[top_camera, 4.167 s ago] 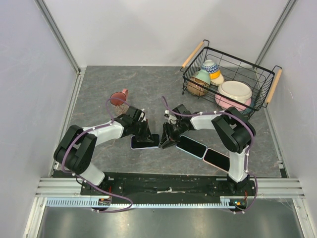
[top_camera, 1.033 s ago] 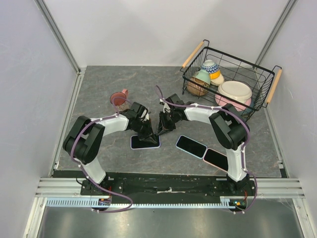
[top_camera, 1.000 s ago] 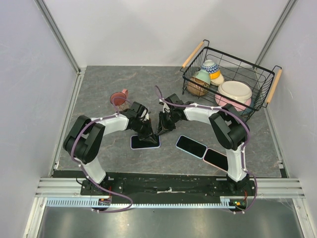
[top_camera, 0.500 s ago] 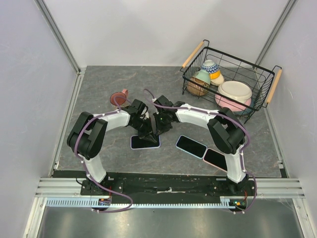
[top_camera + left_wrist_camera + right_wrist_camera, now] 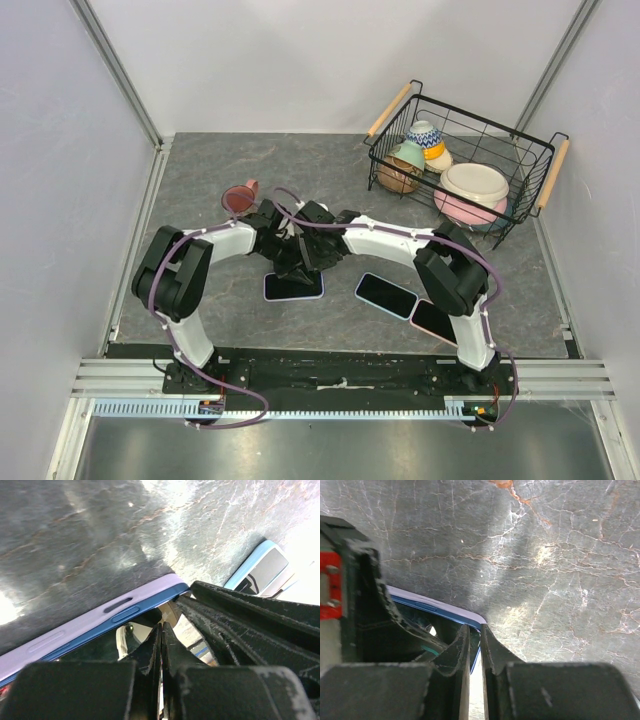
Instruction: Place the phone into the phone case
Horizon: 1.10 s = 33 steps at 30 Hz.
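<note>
- My left claw [image 5: 161,630]: fingers pressed together, tips at the lilac phone case [image 5: 85,622] edge (mid-frame).
- My right claw [image 5: 475,630]: thin slit between fingers, can't tell whether pinching anything.

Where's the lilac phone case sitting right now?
Top view: the lilac phone case lies flat left of the table centre, at the tips of the left gripper and right gripper, another phone to its right.

Even overhead light; wrist views show bright glare patches, blurred foregrounds.
</note>
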Each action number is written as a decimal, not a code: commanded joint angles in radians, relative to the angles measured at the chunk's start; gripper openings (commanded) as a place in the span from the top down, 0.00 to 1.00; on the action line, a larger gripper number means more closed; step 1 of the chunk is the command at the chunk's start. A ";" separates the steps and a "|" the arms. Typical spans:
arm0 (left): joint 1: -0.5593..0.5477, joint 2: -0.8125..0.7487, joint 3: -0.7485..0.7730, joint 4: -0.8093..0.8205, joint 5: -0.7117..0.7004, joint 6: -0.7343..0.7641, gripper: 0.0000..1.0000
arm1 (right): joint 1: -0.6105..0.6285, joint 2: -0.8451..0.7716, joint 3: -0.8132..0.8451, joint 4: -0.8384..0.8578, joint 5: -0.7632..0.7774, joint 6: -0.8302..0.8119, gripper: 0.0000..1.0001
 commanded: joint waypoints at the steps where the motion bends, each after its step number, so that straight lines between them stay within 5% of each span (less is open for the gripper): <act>1: 0.062 -0.010 -0.095 0.061 -0.182 0.050 0.98 | -0.031 0.315 -0.166 -0.199 0.375 -0.073 0.89; 8: 0.078 -0.274 -0.204 0.085 -0.147 0.021 0.93 | -0.034 0.208 -0.222 -0.075 0.146 -0.115 0.84; 10: 0.076 -0.386 -0.253 0.081 -0.157 0.011 0.88 | -0.037 0.168 -0.234 -0.025 0.083 -0.121 0.79; 12: 0.076 -0.479 -0.294 0.076 -0.167 -0.008 0.81 | -0.042 0.103 -0.240 0.017 0.046 -0.118 0.63; 17: 0.076 -0.590 -0.348 0.055 -0.142 -0.029 0.73 | -0.049 0.036 -0.222 0.070 -0.051 -0.115 0.50; 23: 0.076 -0.682 -0.432 0.026 -0.159 -0.068 0.68 | -0.071 0.028 -0.206 0.100 -0.137 -0.109 0.49; 27: 0.076 -0.740 -0.498 0.021 -0.182 -0.118 0.55 | -0.092 0.007 -0.249 0.188 -0.304 -0.092 0.48; 33: 0.079 -0.722 -0.575 0.148 -0.184 -0.186 0.50 | -0.100 0.007 -0.337 0.318 -0.482 -0.058 0.48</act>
